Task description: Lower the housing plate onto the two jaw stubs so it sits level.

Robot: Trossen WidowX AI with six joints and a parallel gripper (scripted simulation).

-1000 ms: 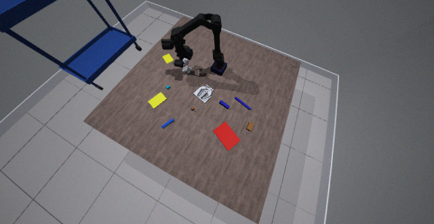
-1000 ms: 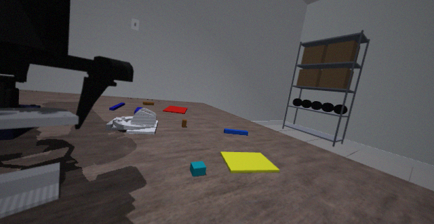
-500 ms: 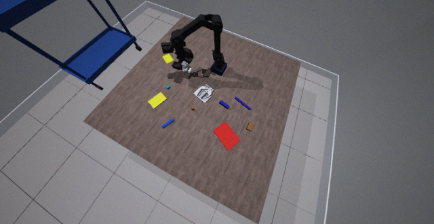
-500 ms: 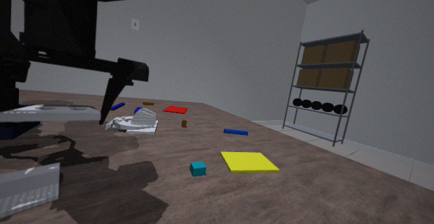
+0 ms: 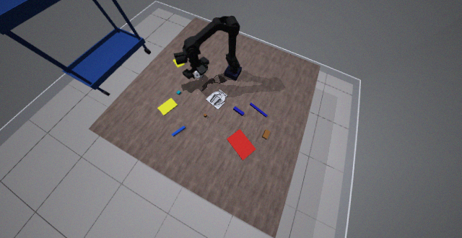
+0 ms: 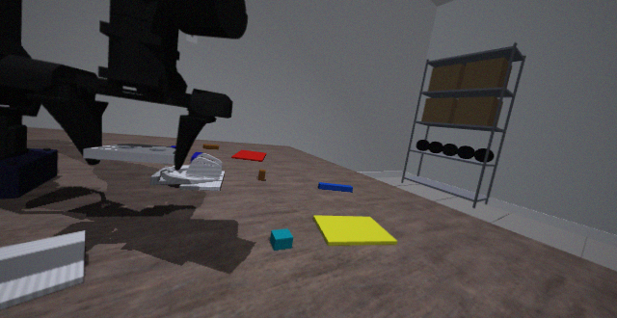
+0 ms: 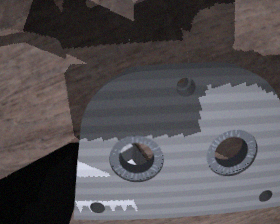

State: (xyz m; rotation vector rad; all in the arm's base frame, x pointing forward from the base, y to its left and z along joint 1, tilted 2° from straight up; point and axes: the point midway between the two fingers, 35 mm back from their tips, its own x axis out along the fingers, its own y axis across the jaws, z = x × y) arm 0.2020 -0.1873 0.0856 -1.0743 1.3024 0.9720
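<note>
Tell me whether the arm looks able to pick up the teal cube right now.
Probably not yet: its fingers are taken up by the white plate, though nothing seems to stand over the cube.
</note>
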